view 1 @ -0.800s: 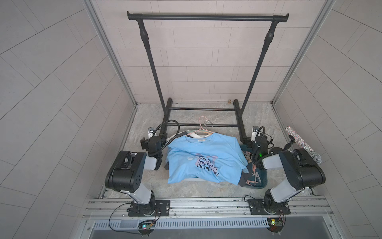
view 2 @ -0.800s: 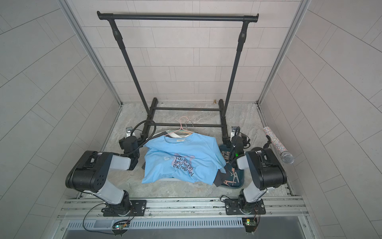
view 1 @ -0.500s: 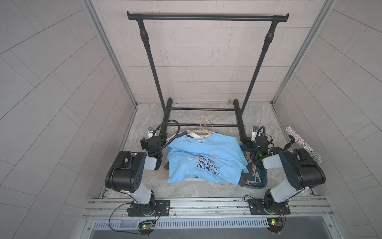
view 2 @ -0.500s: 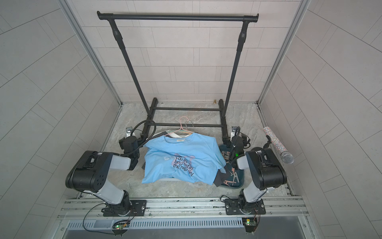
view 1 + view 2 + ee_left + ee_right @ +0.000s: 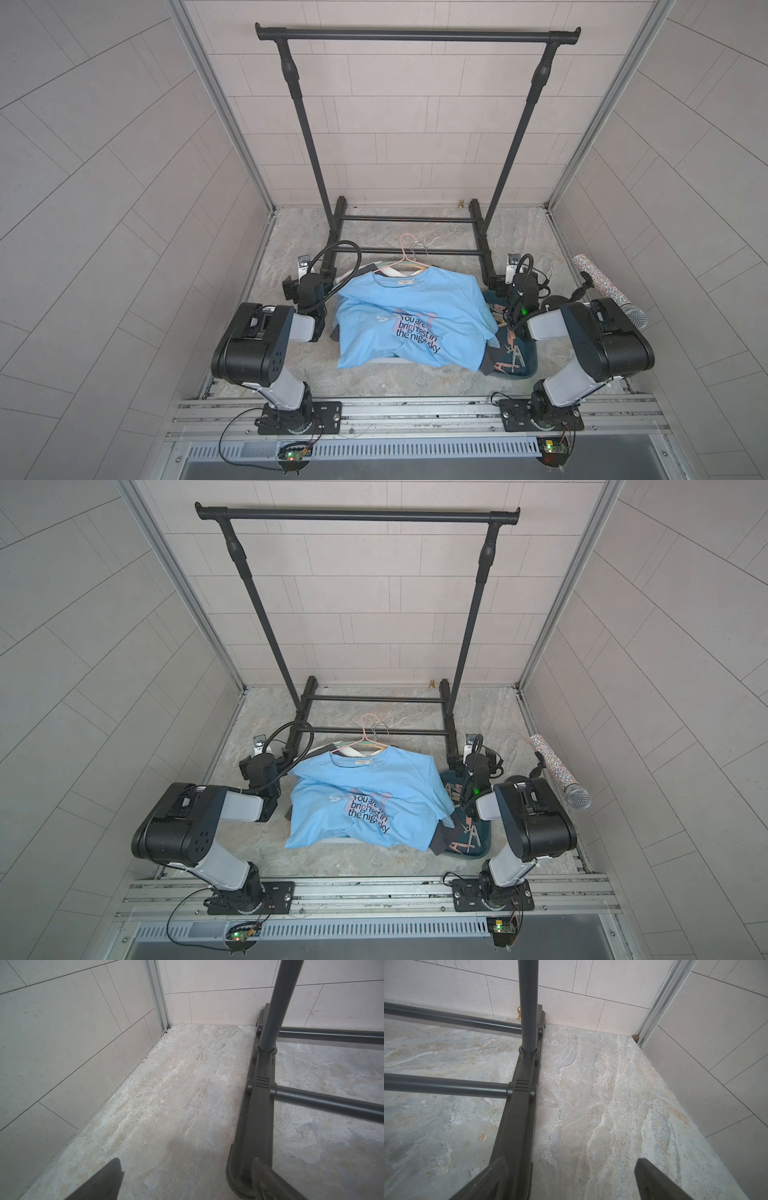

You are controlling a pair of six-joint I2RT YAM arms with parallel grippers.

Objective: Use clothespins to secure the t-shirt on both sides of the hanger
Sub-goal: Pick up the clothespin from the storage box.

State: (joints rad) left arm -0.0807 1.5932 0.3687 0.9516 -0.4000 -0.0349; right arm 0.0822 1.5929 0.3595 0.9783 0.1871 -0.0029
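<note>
Both top views: left arm [image 5: 266,340] & right arm [image 5: 590,336] folded low, forearms fwd, flanking shirt [image 5: 411,320]. Wrist views: left gripper [image 5: 187,1186] & right gripper [image 5: 566,1184] spread wide, empty.

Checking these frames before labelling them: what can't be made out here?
- hanger: both top views, shoulders hidden under the t-shirt.
- clothespins: top views, too small to count; the t-shirt and right arm cover part of the tray.
- wrist views: only floor and rack base; none of these show.
</note>
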